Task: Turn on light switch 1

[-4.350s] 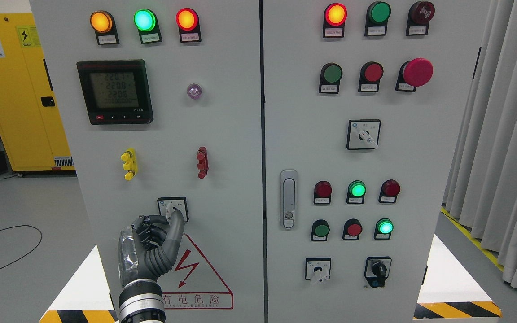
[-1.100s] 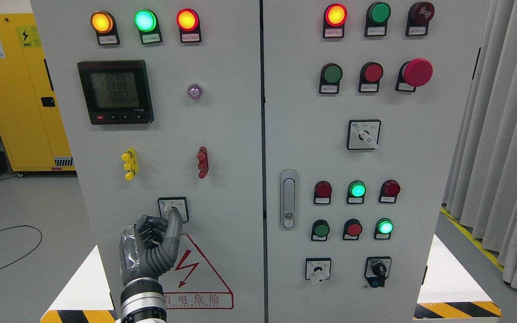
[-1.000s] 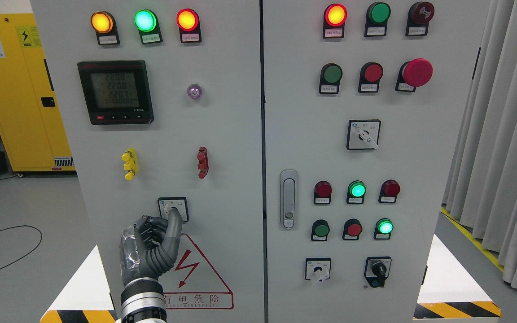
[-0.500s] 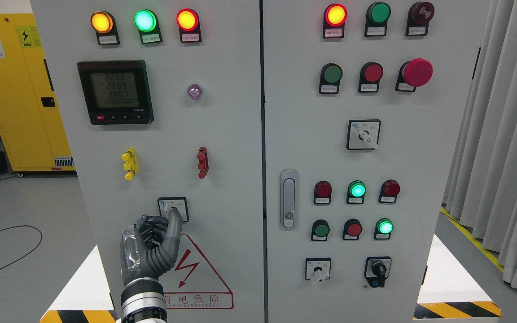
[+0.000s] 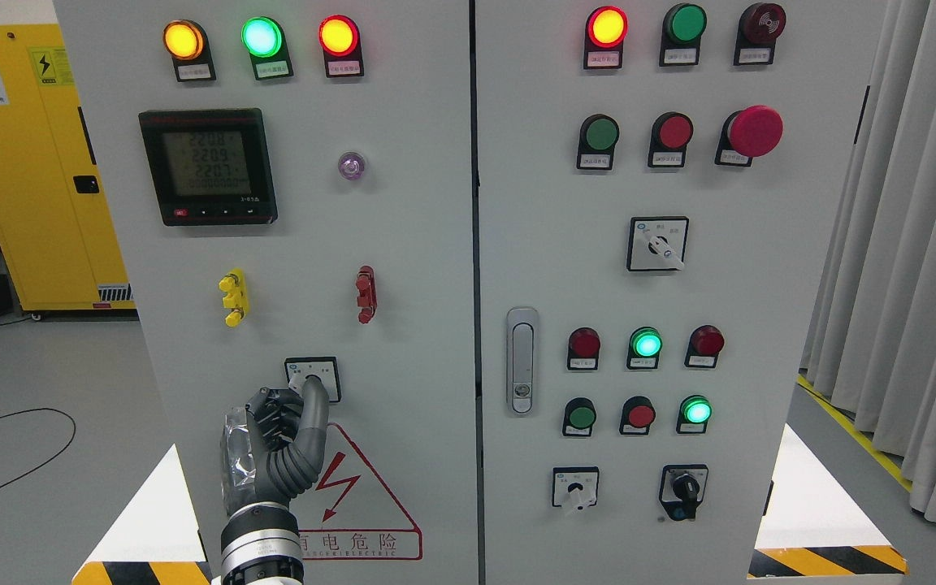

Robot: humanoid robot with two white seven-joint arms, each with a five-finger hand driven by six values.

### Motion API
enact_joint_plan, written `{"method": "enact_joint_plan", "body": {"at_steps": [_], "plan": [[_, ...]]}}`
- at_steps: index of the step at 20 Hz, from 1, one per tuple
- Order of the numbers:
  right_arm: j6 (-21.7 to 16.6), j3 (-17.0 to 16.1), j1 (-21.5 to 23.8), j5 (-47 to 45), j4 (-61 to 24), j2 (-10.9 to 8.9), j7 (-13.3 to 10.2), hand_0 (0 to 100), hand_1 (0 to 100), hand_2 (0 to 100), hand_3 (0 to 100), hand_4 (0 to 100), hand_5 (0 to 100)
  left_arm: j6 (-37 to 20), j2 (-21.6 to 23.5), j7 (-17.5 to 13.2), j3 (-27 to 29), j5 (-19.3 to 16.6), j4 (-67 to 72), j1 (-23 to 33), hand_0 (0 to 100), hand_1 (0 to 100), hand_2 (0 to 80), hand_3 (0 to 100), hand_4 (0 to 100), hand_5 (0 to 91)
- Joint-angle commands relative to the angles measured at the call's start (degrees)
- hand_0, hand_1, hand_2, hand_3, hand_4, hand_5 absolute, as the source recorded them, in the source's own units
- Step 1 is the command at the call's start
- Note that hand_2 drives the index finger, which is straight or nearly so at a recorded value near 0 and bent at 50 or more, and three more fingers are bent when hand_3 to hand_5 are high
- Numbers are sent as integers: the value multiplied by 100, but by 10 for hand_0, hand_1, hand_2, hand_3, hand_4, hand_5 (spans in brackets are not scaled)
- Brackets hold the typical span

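Where my left arm rises from the bottom edge, left of the middle, my left robot hand point(image 5: 277, 439) reaches up against a grey cabinet point(image 5: 403, 268). Its fingers point(image 5: 315, 406) are curled together around the small white knob of the switch point(image 5: 313, 379), a square rotary selector low on the cabinet's left door, and the fingertips pinch that knob. Just below the hand, a red triangle sign point(image 5: 358, 496) with a lightning bolt is stuck to the door.

Higher on the same door sit a yellow terminal point(image 5: 233, 297) and a red terminal point(image 5: 366, 294), well apart from each other. Above them is a black meter point(image 5: 208, 166) with a lit screen of digits, and beside it a small purple lamp point(image 5: 351, 166). Along the top are three glowing lamps: orange point(image 5: 183, 39), green point(image 5: 262, 36) and red point(image 5: 338, 36).

On the right door, a silver latch point(image 5: 522, 360) stands near the centre seam, with rows of red and green buttons, three more selectors and a big red mushroom button point(image 5: 755, 130).

Farther back, a yellow locker point(image 5: 37, 162) stands at the left and grey curtains point(image 5: 915, 244) hang at the right.
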Motion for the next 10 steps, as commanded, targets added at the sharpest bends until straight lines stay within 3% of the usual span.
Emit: {"method": "enact_joint_plan", "body": {"at_steps": [1,10], "plan": [[2,0,0,4,0,0,1,0,500,40,0,0,0,3,1,49,-6,1,15,-8,645,515,597,931,904,821],[2,0,0,4,0,0,1,0,500,40,0,0,0,3,1,49,-6,9,15,1,676,507,597,930,903,819]]}}
